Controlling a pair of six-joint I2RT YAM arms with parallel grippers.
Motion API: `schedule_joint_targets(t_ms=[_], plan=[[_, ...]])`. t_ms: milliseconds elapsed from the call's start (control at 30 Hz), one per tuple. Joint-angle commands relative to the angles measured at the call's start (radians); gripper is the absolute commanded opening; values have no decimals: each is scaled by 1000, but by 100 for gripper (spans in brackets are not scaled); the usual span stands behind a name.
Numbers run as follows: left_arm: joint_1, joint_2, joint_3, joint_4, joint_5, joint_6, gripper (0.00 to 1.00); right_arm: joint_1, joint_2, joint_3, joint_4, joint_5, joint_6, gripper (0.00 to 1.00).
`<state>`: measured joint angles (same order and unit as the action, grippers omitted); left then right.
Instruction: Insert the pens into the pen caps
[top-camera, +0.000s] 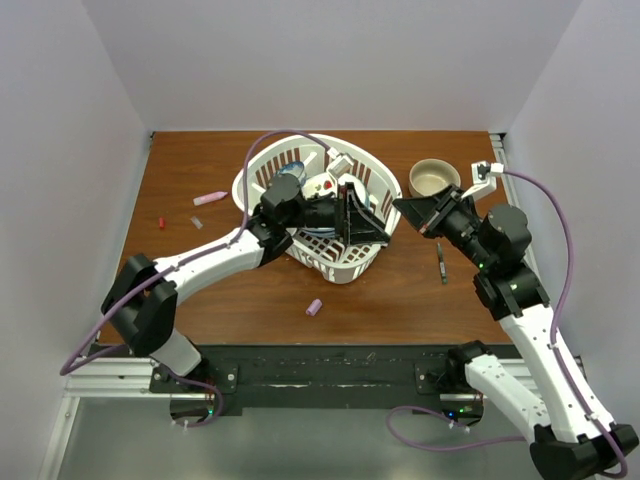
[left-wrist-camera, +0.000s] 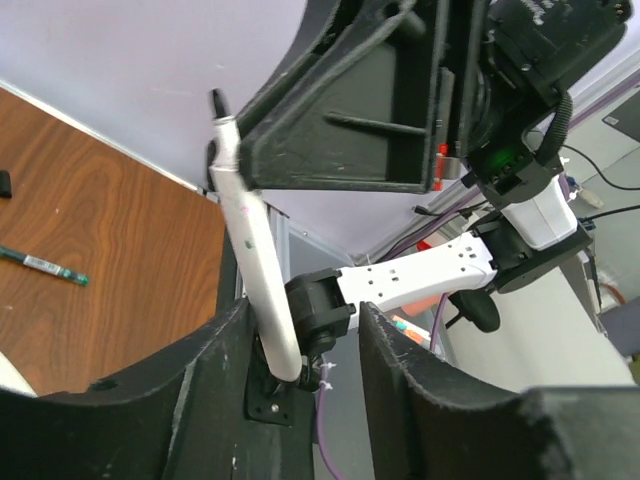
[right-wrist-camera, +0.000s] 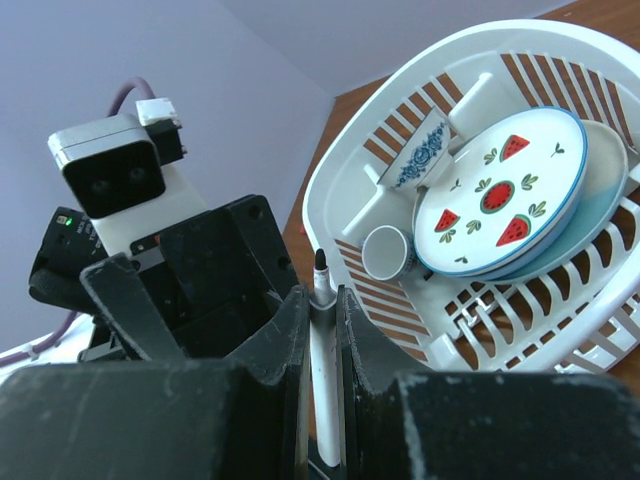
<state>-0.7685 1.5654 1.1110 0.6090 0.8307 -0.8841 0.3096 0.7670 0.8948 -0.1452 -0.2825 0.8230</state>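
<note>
My right gripper (top-camera: 412, 210) (right-wrist-camera: 322, 296) is shut on a white-barrelled pen (right-wrist-camera: 324, 380), whose black nib pokes out past the fingertips. My left gripper (top-camera: 352, 215) (left-wrist-camera: 300, 325) faces it above the basket's right side, with its jaws wide apart. In the left wrist view the white pen (left-wrist-camera: 252, 255) stands nib up by the right gripper's fingers. Its blunt end hangs in the gap beside my left finger. On the table lie a lilac-pink pen (top-camera: 210, 198), a dark pen (top-camera: 441, 262) (left-wrist-camera: 45, 265), a red cap (top-camera: 160, 222), a lilac cap (top-camera: 314, 307) and a black cap (left-wrist-camera: 5, 183).
A white basket (top-camera: 262, 160) (right-wrist-camera: 350, 170) stands mid-table. It holds a watermelon plate (right-wrist-camera: 500, 195), a cup (right-wrist-camera: 385, 250) and other dishes. A tan bowl (top-camera: 434, 178) sits at the back right. White walls close in the table.
</note>
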Motion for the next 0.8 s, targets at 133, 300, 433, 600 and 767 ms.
schedule_joint_targets(t_ms=[133, 300, 433, 600, 767], plan=[[-9, 42, 65, 60, 33, -24, 35, 3, -25, -19, 65, -55, 31, 0], [-11, 45, 64, 49, 36, -18, 0, 2, -28, 9, 39, -61, 15, 2], [-6, 13, 84, -50, 24, 51, 0, 3, -32, 50, -51, -5, -19, 37], [-5, -102, 130, -426, -177, 310, 0, 2, -14, 140, -271, 195, -128, 47], [28, -217, 90, -564, -335, 414, 0, 0, 67, 197, -416, 500, -176, 47]])
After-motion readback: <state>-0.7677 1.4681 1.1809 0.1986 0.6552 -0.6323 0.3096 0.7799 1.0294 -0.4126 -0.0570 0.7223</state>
